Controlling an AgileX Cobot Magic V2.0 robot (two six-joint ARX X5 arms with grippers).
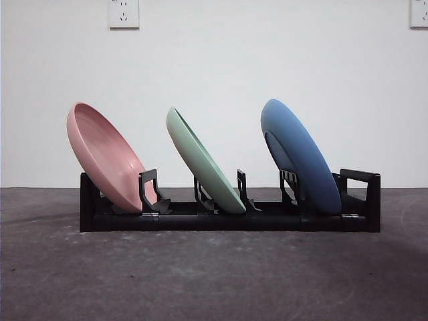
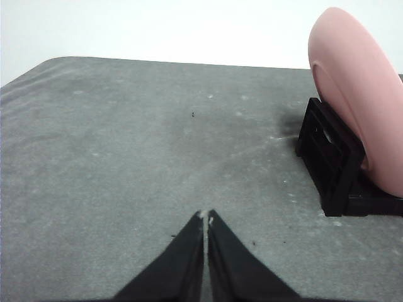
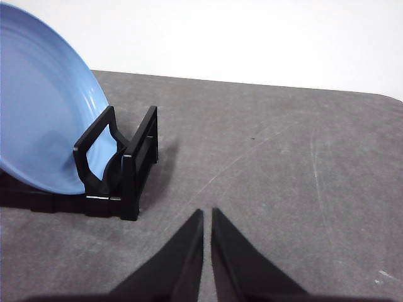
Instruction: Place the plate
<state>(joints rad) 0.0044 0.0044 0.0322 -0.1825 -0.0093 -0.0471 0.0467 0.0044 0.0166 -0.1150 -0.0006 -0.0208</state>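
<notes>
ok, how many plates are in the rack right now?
3, all tilted in the black rack: pink plate at one end, green plate in the middle, blue plate at the other end. No others are visible.

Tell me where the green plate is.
In the front view, the green plate leans in the middle slot of the black rack, between the pink plate and the blue plate.

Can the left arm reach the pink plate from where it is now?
Probably yes. Only bare table lies between the left gripper and the pink plate, which leans in the end slot of the black rack.
</notes>
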